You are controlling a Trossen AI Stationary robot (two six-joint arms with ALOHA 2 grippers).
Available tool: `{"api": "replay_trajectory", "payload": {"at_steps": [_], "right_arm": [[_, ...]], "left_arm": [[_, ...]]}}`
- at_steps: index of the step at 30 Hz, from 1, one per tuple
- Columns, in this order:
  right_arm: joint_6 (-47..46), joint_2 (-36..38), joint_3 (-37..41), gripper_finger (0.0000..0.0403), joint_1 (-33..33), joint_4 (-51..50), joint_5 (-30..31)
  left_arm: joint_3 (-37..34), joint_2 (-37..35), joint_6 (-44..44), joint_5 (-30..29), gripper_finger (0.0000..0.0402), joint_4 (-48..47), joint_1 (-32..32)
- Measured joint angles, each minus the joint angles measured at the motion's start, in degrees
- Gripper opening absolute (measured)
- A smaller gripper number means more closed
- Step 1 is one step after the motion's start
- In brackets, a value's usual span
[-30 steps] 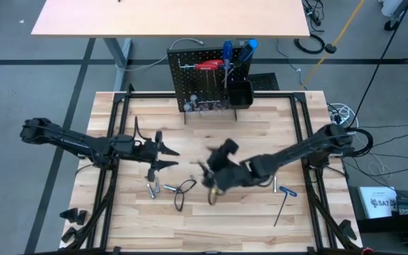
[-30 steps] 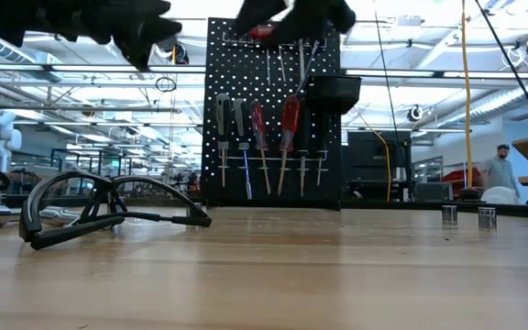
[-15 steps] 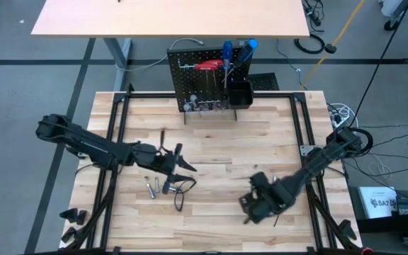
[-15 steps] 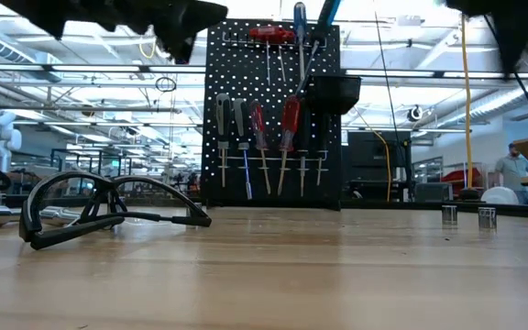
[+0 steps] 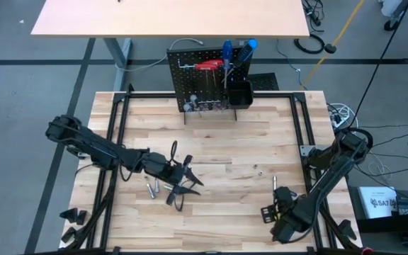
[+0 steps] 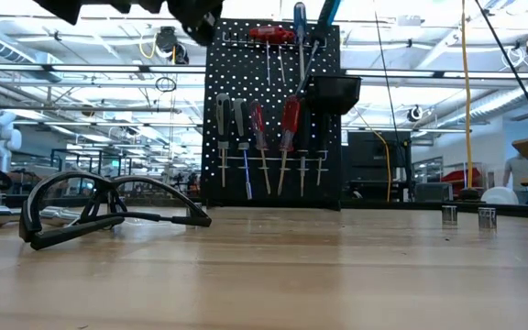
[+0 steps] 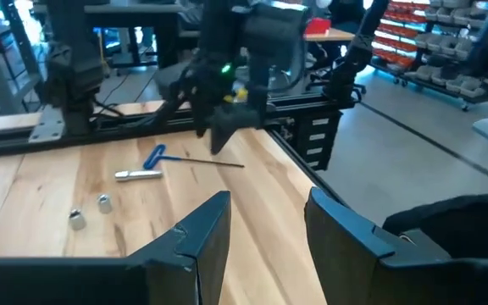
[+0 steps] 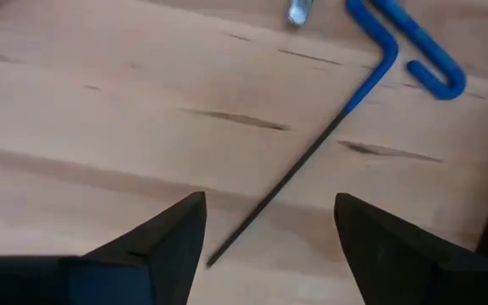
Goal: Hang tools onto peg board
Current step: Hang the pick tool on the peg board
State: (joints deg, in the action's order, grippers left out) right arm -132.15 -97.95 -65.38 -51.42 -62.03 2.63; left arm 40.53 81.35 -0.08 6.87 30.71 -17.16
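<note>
The black peg board [image 5: 205, 76] stands upright at the table's far edge, with screwdrivers hanging on it and a small black bin [image 5: 239, 93]; it also shows in the low view [image 6: 273, 110]. My left gripper [image 5: 185, 170] is open and empty, hovering above the black-framed glasses, which lie on the table beside small silver bits [image 5: 151, 188]. My right gripper [image 8: 269, 203] is open and empty near the table's near right corner. It is just above the thin shaft [image 8: 288, 180] of a blue-handled hex key [image 8: 401, 47] that lies flat on the table.
A silver bit [image 5: 275, 183] lies just beyond the hex key, and a tiny piece [image 5: 259, 170] lies on the bare wood mid-table. In the low view the black-framed glasses lie at the left, and two small silver bits [image 6: 466, 215] stand at the right.
My right gripper has swung from mid-table toward the near right corner and come down over the blue-handled hex key. My left gripper has moved toward the table's right and near edges and now hovers over the black-framed glasses. The tools on the table have stayed put.
</note>
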Motion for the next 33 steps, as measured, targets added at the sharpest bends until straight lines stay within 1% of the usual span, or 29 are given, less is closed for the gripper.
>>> {"api": "replay_trajectory", "payload": {"at_steps": [4, 10, 15, 18, 21, 26, 27, 28, 33], "right_arm": [[-0.32, 0.00, 4.65, 0.0230, -0.55, 3.02, -0.16], [1.15, 0.00, 8.05, 0.0193, -0.50, 0.84, -4.48], [2.63, 0.29, 10.41, 0.0156, -0.48, -0.05, -4.08], [2.64, 1.15, 13.22, 0.0134, -0.44, -0.01, -2.07], [1.44, 4.08, 16.75, 0.0101, -0.44, 1.38, -0.50], [1.40, 9.55, 21.28, 0.0020, -0.44, 4.47, 0.10], [1.54, 10.32, 21.69, 0.0010, -0.44, 4.83, 0.30], [1.63, 10.98, 21.84, 0.0007, -0.44, 4.59, 0.41], [1.28, 13.80, 21.85, 0.0014, -0.44, 2.38, 0.87]], "left_arm": [[2.28, 2.25, 0.48, -0.46, 0.0154, -0.23, -1.07], [3.04, 3.94, 0.46, -0.63, 0.0154, -0.81, -1.67], [3.07, 3.85, 0.48, -0.68, 0.0154, -1.29, -1.62], [3.08, 3.85, 0.48, -0.70, 0.0154, -1.28, -1.50], [3.08, 3.85, 0.44, -0.70, 0.0154, -1.28, -1.33], [3.07, 3.85, 0.41, -0.70, 0.0154, -1.61, -1.32], [3.08, 3.85, 0.41, -0.72, 0.0154, -1.69, -1.32], [3.06, 3.85, 0.39, -0.70, 0.0154, -1.71, -1.32], [3.07, 3.85, 0.41, -0.72, 0.0154, -1.88, -1.19]]}}
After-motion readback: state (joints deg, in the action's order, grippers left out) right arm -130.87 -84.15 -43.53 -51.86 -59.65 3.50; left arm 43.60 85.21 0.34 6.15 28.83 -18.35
